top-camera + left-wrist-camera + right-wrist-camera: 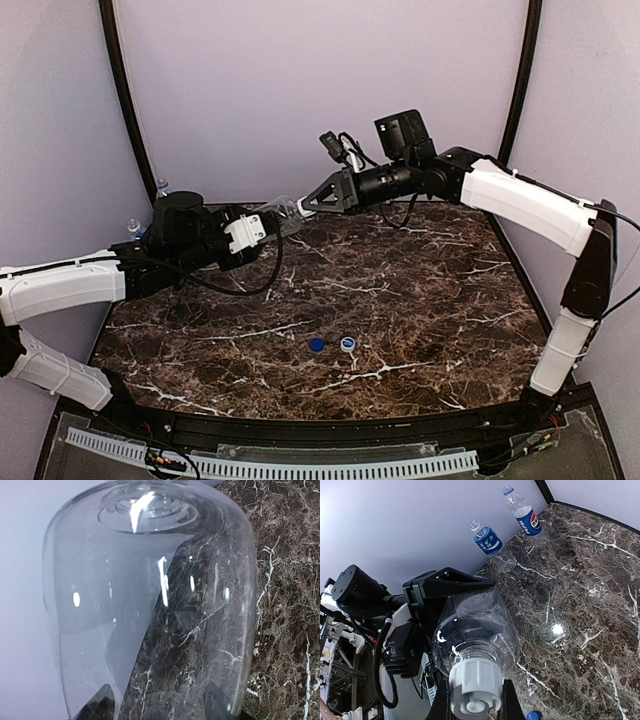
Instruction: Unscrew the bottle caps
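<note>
While left fingers (97, 710) grip the smooth clear bottle (150, 605), right fingers (514, 707) closed on its ribbed white cap (475, 685)

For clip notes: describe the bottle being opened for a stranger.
Above the marble table, between the two arms, one bottle is held sideways. Unlike the two blue-labelled bottles in the far left corner, it is plain and has a white cap.

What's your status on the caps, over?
Left tool gripping plain bottle. Right tool shut on its white cap. Blue cap, spare white cap loose on table, nothing in the way.
</note>
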Tool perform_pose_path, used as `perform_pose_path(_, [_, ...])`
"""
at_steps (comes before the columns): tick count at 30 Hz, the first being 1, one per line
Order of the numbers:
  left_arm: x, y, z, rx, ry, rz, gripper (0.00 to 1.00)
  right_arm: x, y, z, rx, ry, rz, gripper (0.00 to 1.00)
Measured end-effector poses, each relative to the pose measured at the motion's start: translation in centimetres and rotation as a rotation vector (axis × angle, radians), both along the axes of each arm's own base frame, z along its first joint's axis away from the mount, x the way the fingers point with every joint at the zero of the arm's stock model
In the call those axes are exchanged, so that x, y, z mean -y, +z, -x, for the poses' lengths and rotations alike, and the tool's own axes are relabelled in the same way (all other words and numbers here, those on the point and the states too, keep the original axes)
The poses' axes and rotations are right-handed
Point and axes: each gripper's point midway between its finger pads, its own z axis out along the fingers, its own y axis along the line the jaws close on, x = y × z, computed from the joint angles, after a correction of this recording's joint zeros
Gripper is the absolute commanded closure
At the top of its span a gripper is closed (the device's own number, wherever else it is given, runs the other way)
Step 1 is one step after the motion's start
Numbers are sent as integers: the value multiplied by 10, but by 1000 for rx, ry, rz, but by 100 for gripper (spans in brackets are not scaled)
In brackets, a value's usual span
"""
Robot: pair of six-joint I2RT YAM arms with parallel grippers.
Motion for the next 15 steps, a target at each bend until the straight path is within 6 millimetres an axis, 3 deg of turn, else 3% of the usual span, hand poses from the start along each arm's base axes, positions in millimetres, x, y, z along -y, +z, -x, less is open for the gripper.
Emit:
perform_pose_path(7, [5, -14, 12, -107, -63, -2, 61, 3, -7, 10, 124, 73, 55, 100])
perform_pose_path(15, [21, -29, 57, -330, -262, 8, 68, 15, -19, 64, 534, 286, 208, 100])
